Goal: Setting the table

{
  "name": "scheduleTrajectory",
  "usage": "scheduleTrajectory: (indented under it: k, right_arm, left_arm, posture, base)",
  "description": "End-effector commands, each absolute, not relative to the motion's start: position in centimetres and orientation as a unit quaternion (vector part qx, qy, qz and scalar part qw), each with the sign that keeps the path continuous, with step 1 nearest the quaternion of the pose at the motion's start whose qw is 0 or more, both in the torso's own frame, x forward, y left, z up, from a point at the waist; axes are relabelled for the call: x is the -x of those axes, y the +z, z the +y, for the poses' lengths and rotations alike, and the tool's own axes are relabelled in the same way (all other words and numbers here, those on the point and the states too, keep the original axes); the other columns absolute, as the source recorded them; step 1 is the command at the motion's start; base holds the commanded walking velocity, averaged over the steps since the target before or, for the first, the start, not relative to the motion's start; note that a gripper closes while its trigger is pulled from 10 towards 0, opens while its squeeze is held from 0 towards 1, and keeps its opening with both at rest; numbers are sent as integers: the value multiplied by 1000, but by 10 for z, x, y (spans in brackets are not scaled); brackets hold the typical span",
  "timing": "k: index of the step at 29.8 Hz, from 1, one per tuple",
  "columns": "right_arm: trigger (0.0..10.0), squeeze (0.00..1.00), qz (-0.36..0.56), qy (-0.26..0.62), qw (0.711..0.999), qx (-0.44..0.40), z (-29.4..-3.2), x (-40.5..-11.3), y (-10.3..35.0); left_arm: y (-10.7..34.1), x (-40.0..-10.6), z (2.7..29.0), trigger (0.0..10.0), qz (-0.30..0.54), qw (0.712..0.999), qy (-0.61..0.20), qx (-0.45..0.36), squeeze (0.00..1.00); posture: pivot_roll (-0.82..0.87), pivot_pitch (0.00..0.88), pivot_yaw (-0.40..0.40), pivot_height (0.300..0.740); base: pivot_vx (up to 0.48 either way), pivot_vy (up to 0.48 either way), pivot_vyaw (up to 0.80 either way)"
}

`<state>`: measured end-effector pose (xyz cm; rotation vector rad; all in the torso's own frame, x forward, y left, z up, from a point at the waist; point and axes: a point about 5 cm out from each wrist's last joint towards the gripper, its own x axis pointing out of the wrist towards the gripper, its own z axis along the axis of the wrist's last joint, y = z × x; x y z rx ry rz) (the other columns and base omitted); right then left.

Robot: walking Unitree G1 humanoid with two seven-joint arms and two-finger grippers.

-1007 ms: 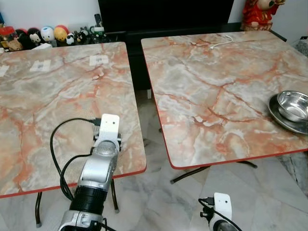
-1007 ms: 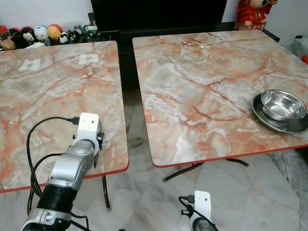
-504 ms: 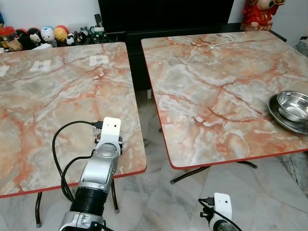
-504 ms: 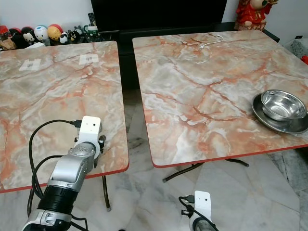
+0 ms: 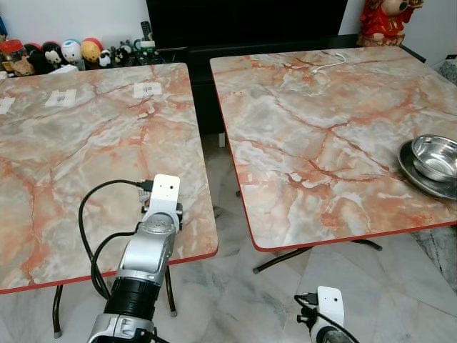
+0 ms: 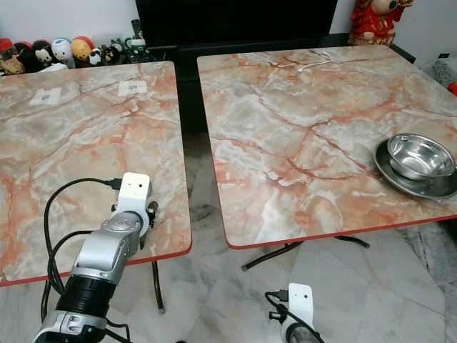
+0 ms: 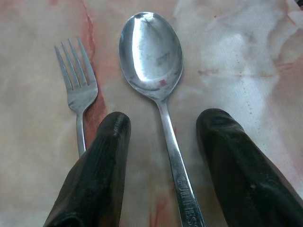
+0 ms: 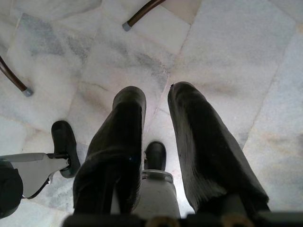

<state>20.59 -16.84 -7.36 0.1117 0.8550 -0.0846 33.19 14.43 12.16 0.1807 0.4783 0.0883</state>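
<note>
Tables first: the left table (image 5: 71, 143) and the right table (image 5: 328, 128) stand side by side with a narrow gap between them, both with marbled orange-and-grey tops edged in red, on a pale marble floor (image 5: 235, 300). Behind them runs a dark low cabinet (image 5: 243, 21) with a row of small figurines (image 5: 64, 51) at its left end and a red figurine (image 5: 382, 18) at its right.

On the right table, near its right edge, a metal bowl (image 5: 435, 156) sits inside a metal plate (image 5: 414, 171). A white cable (image 5: 328, 63) lies near the far edge of that table.

The left arm (image 5: 146, 264) reaches over the near edge of the left table. In its wrist view the left gripper (image 7: 163, 127) has its fingers spread wide, one on each side of a spoon (image 7: 154, 61) lying bowl-up on the tabletop (the handle runs between the fingers, touching neither). A fork (image 7: 78, 90) lies just beside the spoon, parallel to it.

The right gripper (image 8: 156, 118) hangs low over the floor, its fingers a narrow gap apart and holding nothing.
</note>
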Motion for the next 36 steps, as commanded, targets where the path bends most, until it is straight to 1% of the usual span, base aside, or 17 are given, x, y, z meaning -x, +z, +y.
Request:
scheduleTrajectory:
  k: [1,4,7,9,10,11,14,22,25,27,30,32,33,36]
  right_arm:
    - [10000,0,421,-40,904,-57,-167,-203,-75]
    - [10000,0,421,-40,904,-57,-167,-203,-75]
    - [10000,0,421,-40,904,-57,-167,-203,-75]
    - [10000,0,421,-40,905,-57,-167,-203,-75]
    - [10000,0,421,-40,905,-57,-167,-203,-75]
    - [10000,0,421,-40,905,-57,-167,-203,-75]
    - [10000,0,421,-40,905,-57,-167,-203,-75]
    - [10000,0,421,-39,905,-53,-170,-203,-75]
    - [10000,0,424,-39,904,-47,-173,-200,-77]
    - [10000,0,426,-43,903,-48,-172,-197,-78]
    - [10000,0,426,-50,901,-56,-168,-194,-80]
    - [10000,0,427,-52,901,-59,-166,-192,-81]
    - [10000,0,428,-55,900,-65,-163,-190,-82]
    - [10000,0,428,-57,899,-68,-161,-189,-82]
  left_arm:
    - [105,-326,138,10000,281,956,20,-82,0]
    - [107,-327,137,10000,272,957,20,-95,0]
    - [108,-328,138,10000,267,959,26,-91,0]
    - [118,-332,140,10000,235,967,39,-86,0]
    - [118,-332,140,10000,235,967,39,-86,0]
    - [130,-335,140,10000,202,975,43,-88,0]
    - [144,-338,140,10000,167,980,49,-97,0]
    - [151,-334,139,10000,150,983,52,-96,0]
    - [150,-327,139,10000,134,986,57,-81,0]
    - [150,-323,146,10000,122,989,58,-59,0]
    - [149,-319,156,10000,123,989,60,-50,0]
    - [150,-318,162,10000,127,989,63,-49,0]
    - [151,-318,167,10000,131,988,63,-43,0]
    - [154,-319,168,10000,132,989,62,-37,0]
  posture:
    - [58,78,-8,740]
    - [58,80,-8,740]
    - [58,79,-8,740]
    - [60,79,-9,740]
    - [60,79,-9,740]
    - [62,80,-10,740]
    - [63,80,-10,740]
    - [63,98,-12,740]
    - [64,109,-9,740]
    - [60,111,16,740]
    - [58,114,52,740]
    - [58,115,58,740]
    - [65,115,82,740]
    - [66,116,84,740]
  base:
    - [0,0,0]
    - [0,0,0]
    - [0,0,0]
    - [0,0,0]
    - [0,0,0]
    - [0,0,0]
    - [0,0,0]
    - [0,0,0]
    - [0,0,0]
    - [0,0,0]
    - [0,0,0]
    - [0,0,0]
    - [0,0,0]
    - [0,0,0]
